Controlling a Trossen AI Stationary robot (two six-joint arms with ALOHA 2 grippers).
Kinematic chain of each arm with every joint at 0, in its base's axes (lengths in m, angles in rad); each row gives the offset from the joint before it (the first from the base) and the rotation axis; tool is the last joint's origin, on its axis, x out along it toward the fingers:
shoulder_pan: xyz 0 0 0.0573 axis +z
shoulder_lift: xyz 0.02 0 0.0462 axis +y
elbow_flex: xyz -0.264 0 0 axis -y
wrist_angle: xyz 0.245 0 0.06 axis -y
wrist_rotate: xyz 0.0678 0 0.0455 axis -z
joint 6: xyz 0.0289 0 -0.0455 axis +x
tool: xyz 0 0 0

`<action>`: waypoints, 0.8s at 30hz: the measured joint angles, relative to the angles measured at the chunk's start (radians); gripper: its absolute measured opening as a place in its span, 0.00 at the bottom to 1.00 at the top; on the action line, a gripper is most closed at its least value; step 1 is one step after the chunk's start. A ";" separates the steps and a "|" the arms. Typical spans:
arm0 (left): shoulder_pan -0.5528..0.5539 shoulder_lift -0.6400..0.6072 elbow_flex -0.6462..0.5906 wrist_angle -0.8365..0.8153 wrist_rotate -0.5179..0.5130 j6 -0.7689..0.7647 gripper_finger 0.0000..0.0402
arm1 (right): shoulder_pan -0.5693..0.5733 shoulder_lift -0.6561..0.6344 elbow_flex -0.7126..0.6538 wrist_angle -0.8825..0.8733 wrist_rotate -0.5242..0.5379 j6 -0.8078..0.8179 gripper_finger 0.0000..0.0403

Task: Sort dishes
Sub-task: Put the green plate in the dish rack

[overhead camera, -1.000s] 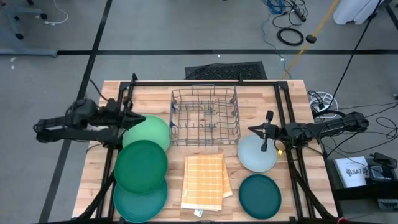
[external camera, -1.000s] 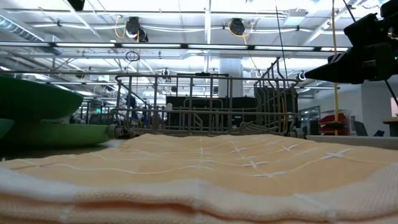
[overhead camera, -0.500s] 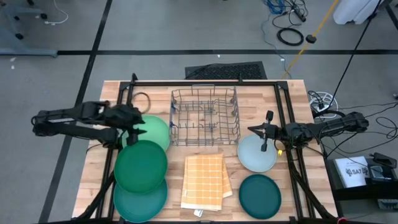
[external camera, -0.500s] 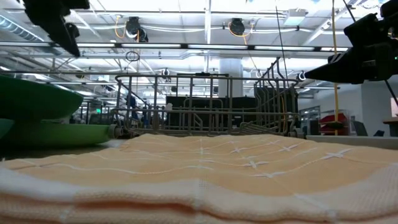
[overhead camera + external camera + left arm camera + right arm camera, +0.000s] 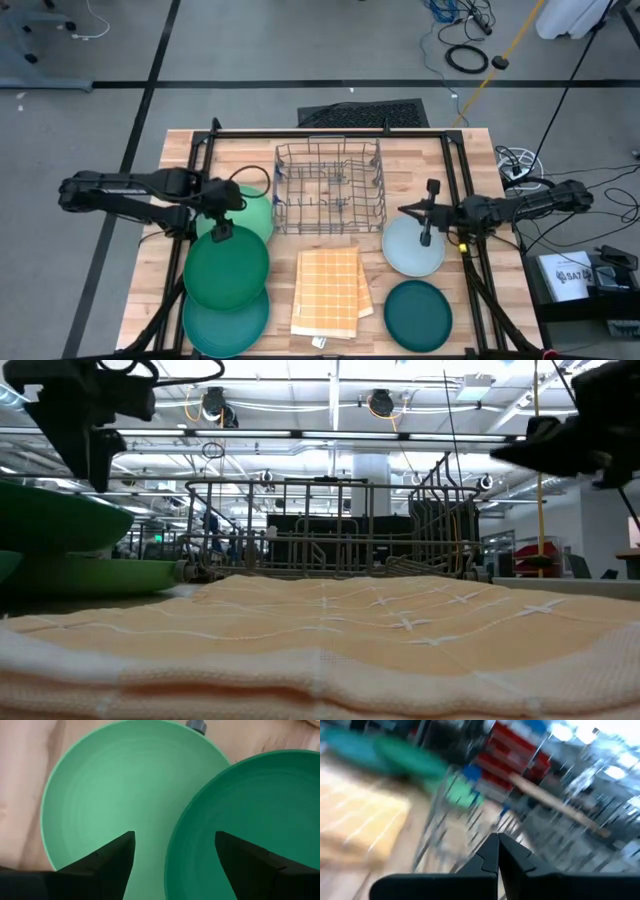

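Five plates lie on the table. The light green plate (image 5: 250, 205) is at the left, and the mid green plate (image 5: 226, 268) lies with its far edge over it and its near edge over the teal plate (image 5: 225, 325). The pale blue-grey plate (image 5: 413, 250) and the dark teal plate (image 5: 418, 314) lie at the right. My left gripper (image 5: 175, 835) is open, points down and hovers above the spot where the mid green rim (image 5: 200, 805) crosses the light green plate (image 5: 110, 790). My right gripper (image 5: 402, 208) is shut, level, above the pale plate's far edge.
A grey wire rack (image 5: 330, 187) stands at the table's far middle. A folded orange-yellow checked cloth (image 5: 327, 290) lies in front of it, between the two groups of plates. A dark frame (image 5: 452, 180) runs around the table's edges.
My left gripper has swung from level to pointing down, sunk toward the green plates, shifted a little toward the near edge, and opened. My right gripper's tip has risen slightly and it has rolled a little. No plate has moved.
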 joint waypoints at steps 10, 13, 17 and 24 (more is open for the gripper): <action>-0.042 -0.005 -0.070 0.061 -0.009 -0.104 0.72 | 0.000 0.000 0.102 0.555 -0.061 0.376 0.00; -0.055 -0.005 -0.090 0.078 -0.010 -0.101 0.72 | 0.000 0.010 0.188 0.462 -0.063 0.370 0.00; -0.058 0.000 -0.123 0.092 -0.019 -0.061 0.72 | 0.000 0.053 0.321 0.308 -0.064 0.303 0.00; -0.058 0.013 -0.136 0.099 -0.064 -0.053 0.72 | 0.000 0.198 0.501 0.156 -0.065 0.273 0.00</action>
